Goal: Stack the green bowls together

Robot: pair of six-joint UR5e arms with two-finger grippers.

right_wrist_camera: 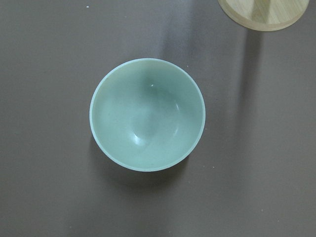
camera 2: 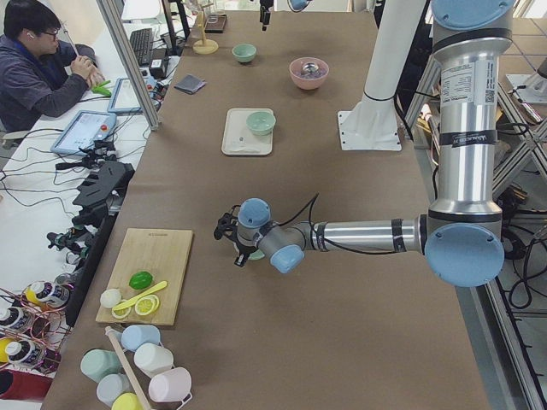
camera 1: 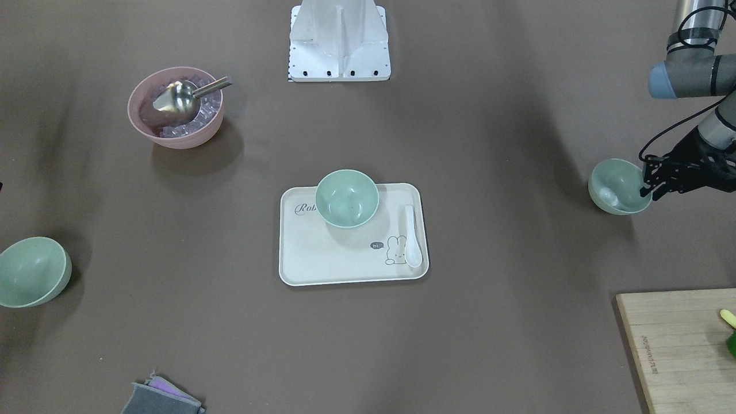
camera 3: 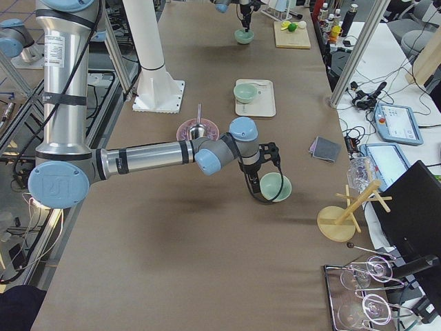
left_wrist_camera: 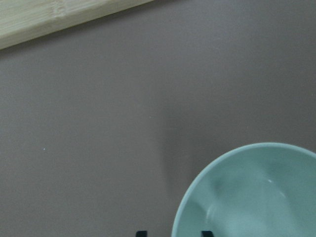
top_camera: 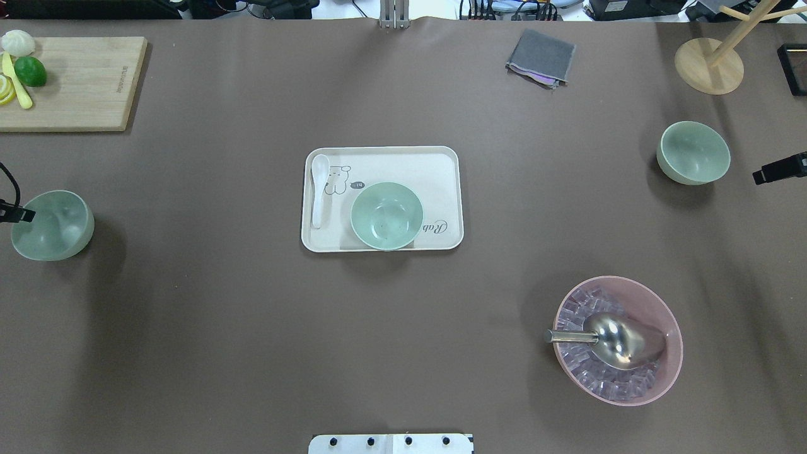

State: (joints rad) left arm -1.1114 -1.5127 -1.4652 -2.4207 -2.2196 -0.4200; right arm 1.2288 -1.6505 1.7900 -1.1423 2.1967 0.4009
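Now: left fingers (camera 1: 655, 184) part-open, straddling the rim of one green bowl (camera 1: 618, 187). State of right fingers (top_camera: 780, 169) cannot be told; they sit near second bowl (top_camera: 693, 152). The third bowl (top_camera: 386, 215) is on tray (top_camera: 441, 164). Judged light, stiff, slick: pinch rim wall squarely.

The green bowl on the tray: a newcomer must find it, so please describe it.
At the centre of the table lies a cream tray. The green bowl stands on it, beside a white spoon. The left-end green bowl and right-end green bowl are off the tray.
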